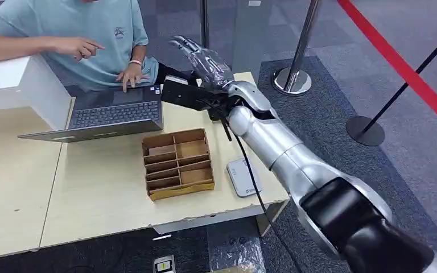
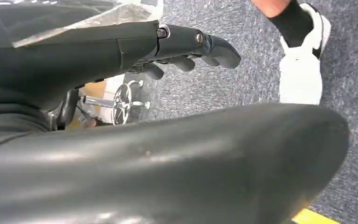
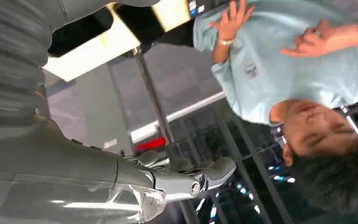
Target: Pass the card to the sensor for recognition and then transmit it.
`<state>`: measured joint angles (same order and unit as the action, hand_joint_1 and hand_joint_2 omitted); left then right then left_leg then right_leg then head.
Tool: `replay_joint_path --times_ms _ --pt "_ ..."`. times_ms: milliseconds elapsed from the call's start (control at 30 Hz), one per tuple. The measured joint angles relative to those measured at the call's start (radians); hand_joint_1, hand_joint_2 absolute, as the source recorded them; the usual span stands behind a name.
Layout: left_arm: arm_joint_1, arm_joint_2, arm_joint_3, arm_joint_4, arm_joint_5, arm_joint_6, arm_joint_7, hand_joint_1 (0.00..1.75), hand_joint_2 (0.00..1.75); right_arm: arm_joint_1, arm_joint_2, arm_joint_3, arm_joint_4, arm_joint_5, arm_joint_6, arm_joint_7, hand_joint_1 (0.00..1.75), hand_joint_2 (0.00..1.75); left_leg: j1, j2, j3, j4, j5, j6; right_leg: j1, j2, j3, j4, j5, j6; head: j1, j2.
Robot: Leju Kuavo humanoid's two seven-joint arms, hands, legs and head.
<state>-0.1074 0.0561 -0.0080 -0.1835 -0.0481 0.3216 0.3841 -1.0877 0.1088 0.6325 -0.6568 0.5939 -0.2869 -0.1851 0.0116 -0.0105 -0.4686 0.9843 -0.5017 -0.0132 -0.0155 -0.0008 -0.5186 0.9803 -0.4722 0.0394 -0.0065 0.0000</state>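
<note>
My right arm reaches across the table's far right corner. My right hand [image 1: 202,57] is raised above that edge, fingers spread and pointing up, with nothing in it. The right wrist view shows its thumb and fingers [image 3: 200,176] held out in the air, with the person behind them. A white flat sensor [image 1: 243,177] lies on the table near the right edge, under my forearm. My left hand [image 2: 186,49] hangs beside my body over grey carpet, fingers loosely extended and holding nothing.
A cardboard divider box [image 1: 177,162] stands mid-table beside the sensor. A person in a light teal shirt [image 1: 85,28] sits behind an open laptop [image 1: 108,114], one hand on it. A black object [image 1: 182,94] lies below my right hand. Stanchion posts [image 1: 293,77] stand to the right.
</note>
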Motion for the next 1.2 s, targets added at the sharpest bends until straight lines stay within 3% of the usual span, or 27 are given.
replay_joint_path --times_ms 267,633,900,1200 --pt "0.001 -0.003 0.002 0.000 0.014 0.018 0.008 0.00 0.00 0.095 -0.127 -0.020 -0.207 0.031 0.057 0.110 0.00 1.75 0.000 0.000 0.000 0.001 0.000 0.000 0.000 0.000 0.000 0.000 0.000 0.000 0.000 0.000" --pt "0.001 -0.007 0.011 0.000 0.026 0.030 0.009 0.00 0.00 0.208 -0.256 -0.029 -0.417 0.061 0.108 0.169 0.00 1.75 0.000 0.000 0.000 0.000 0.000 0.000 0.000 0.000 0.000 0.000 0.000 0.000 0.000 0.000" --pt "0.001 -0.011 0.017 0.000 0.031 0.039 0.024 0.00 0.00 0.272 -0.323 -0.051 -0.521 0.059 0.126 0.203 0.00 1.75 0.000 0.000 0.000 0.000 0.000 0.000 0.000 0.000 0.000 0.000 0.000 0.000 0.000 0.000" --pt "0.000 -0.015 0.023 0.000 0.037 0.043 0.024 0.00 0.00 0.312 -0.361 -0.051 -0.595 0.059 0.143 0.216 0.00 1.75 0.000 0.000 0.000 0.000 0.000 0.000 0.000 0.000 0.000 0.000 0.000 0.000 0.000 0.000"
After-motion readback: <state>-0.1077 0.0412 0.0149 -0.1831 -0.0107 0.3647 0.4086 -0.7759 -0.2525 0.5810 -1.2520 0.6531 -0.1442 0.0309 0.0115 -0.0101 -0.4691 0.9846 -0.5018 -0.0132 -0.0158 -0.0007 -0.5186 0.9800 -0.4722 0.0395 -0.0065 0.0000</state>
